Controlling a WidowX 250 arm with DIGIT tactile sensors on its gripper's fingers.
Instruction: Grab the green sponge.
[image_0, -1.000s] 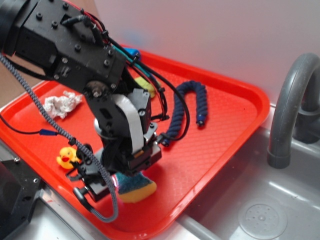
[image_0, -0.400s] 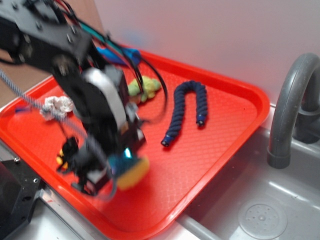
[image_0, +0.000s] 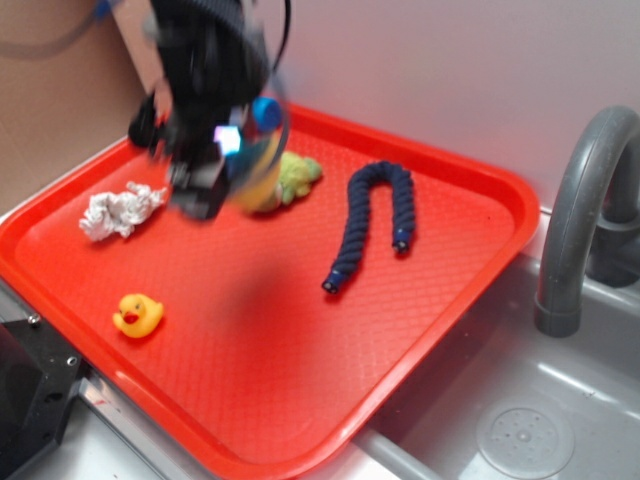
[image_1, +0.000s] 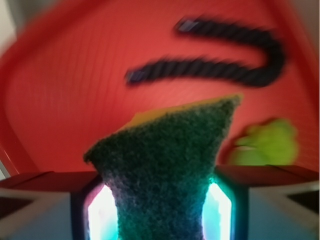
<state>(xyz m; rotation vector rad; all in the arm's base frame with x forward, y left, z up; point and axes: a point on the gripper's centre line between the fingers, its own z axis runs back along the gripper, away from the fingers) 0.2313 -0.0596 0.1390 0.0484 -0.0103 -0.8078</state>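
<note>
The black pincer (image_0: 232, 165) has risen, clamped on the dark-green-topped yellow foam sponge (image_1: 167, 165); red plastic tray (image_0: 300, 400) below; grab done.

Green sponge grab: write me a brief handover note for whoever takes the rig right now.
Gripper: shut on the green sponge, raised above the red tray; the exterior view is motion-blurred.
On the tray: rubber duck, crumpled white paper, dark blue rope, light green plush toy.
Done: sponge gripped and off the tray.
Left: nothing but holding the grip; the wrist view shows the sponge squeezed between the fingers.
</note>
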